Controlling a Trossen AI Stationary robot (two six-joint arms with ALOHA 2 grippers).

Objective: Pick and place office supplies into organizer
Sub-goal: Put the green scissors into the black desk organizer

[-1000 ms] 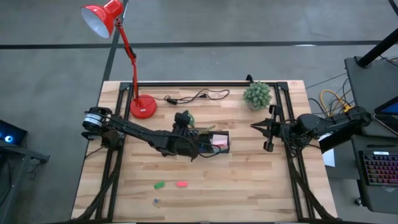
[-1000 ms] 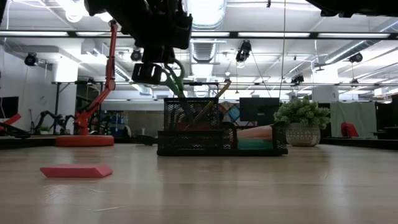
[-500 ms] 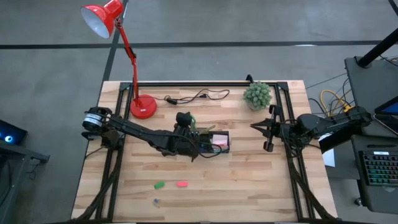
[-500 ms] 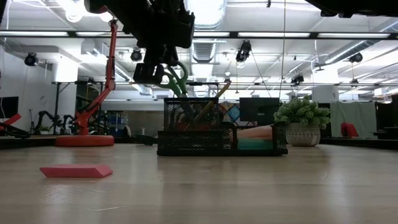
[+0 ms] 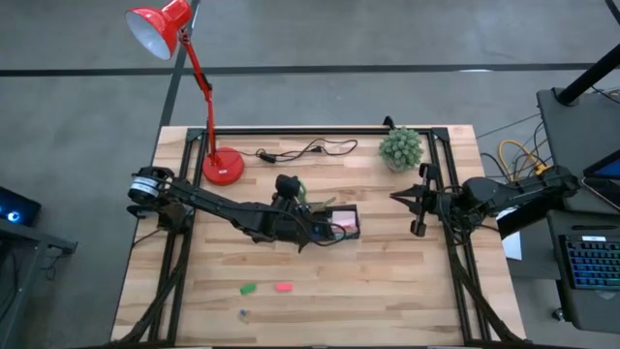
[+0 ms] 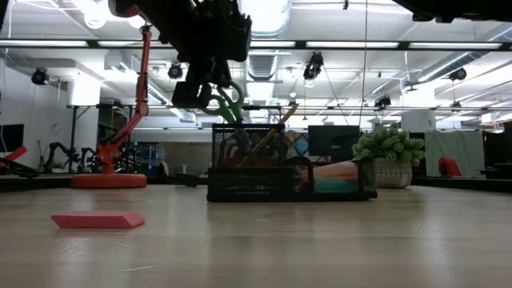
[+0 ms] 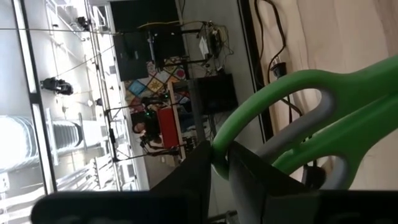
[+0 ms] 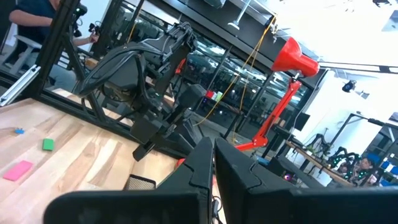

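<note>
place: likely robotics lab | evidence: ceiling ducts (image 6: 268,60), other robot arms (image 8: 143,68)

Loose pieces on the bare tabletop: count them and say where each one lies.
3, all near the front-left: a green piece, a red piece beside it, and a tiny blue piece nearer the edge. Others may hide.

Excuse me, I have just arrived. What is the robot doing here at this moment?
The left gripper holds the green-handled scissors by the handle, with the blades down in the black organizer at the middle of the table. A pencil and a pink pad are already inside. The right gripper waits shut at the table's right side. A red piece, a green piece and a tiny blue one lie on the wood.
</note>
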